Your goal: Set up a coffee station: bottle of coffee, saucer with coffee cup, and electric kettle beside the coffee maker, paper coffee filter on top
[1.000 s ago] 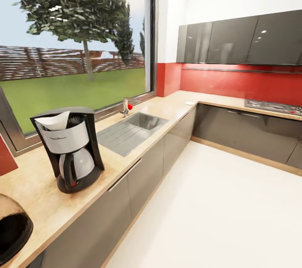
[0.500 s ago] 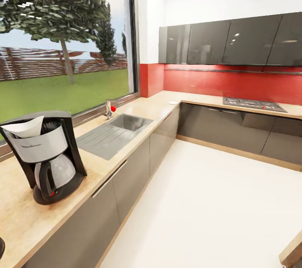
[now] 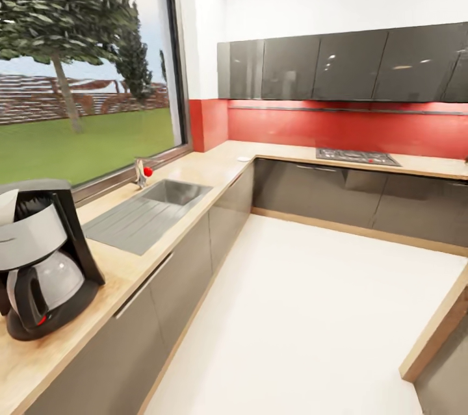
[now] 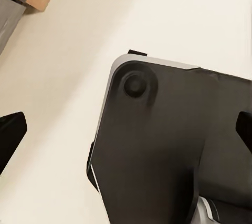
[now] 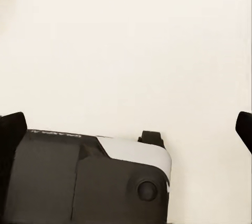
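Swinging to the right, the head camera is carrying the whole kitchen leftward across the frame, which reads as the robot turning rather than anything on the counter moving. The coffee maker (image 3: 40, 259) is now sliding toward the left edge of the head view, partly cropped, where a second ago it was sitting well inside the picture. It is standing upright on the countertop (image 3: 208, 171), with the paper filter (image 3: 6, 206) showing as a white sliver at its top, almost cut off by the frame. The dark round object that was at the lower left corner a second ago is no longer in the picture. Now further into the picture are the cooktop (image 3: 356, 156) on the far counter run and a wooden edge (image 3: 437, 330) at the lower right.

A small white disc (image 3: 244, 158) is lying near the counter's corner; it may be the saucer, though it is too small to tell.

Both arms are hanging low over the pale floor (image 3: 312, 311). The left gripper (image 4: 126, 134) and right gripper (image 5: 126, 129) are each showing dark fingertips at opposite frame edges, so the jaws are spread wide and holding nothing.

Judging from this, the robot is probably heading off for another item.
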`<state>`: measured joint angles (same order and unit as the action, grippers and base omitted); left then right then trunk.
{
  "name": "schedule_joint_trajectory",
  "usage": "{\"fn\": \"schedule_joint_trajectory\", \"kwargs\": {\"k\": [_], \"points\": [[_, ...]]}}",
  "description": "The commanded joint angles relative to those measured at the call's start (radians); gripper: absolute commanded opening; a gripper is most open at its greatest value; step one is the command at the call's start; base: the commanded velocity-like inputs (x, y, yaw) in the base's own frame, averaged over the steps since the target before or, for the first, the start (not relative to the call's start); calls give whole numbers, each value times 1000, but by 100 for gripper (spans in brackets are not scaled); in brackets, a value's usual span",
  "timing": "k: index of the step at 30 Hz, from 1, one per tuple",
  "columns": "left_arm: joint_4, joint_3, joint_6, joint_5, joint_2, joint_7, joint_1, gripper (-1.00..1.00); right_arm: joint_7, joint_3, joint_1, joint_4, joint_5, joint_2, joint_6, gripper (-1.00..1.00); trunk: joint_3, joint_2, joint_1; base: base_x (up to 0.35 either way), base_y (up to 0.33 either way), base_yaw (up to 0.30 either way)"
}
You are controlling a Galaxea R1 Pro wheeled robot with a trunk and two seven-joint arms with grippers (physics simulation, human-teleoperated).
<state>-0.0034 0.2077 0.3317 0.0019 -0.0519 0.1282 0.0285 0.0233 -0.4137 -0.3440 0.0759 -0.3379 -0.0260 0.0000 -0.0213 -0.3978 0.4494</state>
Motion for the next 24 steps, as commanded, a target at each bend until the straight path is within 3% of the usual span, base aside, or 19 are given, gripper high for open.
{"fn": "schedule_joint_trajectory", "kwargs": {"k": [1, 2, 4, 6, 8, 13, 24], "points": [[0, 2, 3, 0, 0, 2, 1, 100, 2, 43, -1, -4, 72, 0, -1, 100, -2, -2, 1, 0, 0, -262], [0, 2, 3, 0, 0, 2, 1, 100, 1, 68, -1, -8, 109, -1, -1, 100, -2, -2, 1, 0, 0, -262], [0, 2, 3, 1, 0, 3, 1, 100, 0, 171, -1, -28, 224, -1, -1, 100, -2, -2, 1, 0, 0, -262], [0, 2, 4, 1, 0, 2, 1, 100, 0, 230, -1, -35, 275, -2, -1, 100, -2, -2, 1, 0, 0, -262], [0, 2, 3, 0, 0, 3, 1, 100, -1, 261, -1, -38, 302, -2, -1, 100, -2, -2, 1, 0, 0, -262], [0, 2, 4, 0, 0, 2, 1, 100, -4, 294, -1, -39, 329, -1, -2, 100, -2, -2, 1, 0, 0, -262], [-3, 4, 10, 3, -2, 3, 1, 100, -5, 299, -1, -38, 329, -2, -3, 100, -2, -2, 1, 0, 0, -263]]}}
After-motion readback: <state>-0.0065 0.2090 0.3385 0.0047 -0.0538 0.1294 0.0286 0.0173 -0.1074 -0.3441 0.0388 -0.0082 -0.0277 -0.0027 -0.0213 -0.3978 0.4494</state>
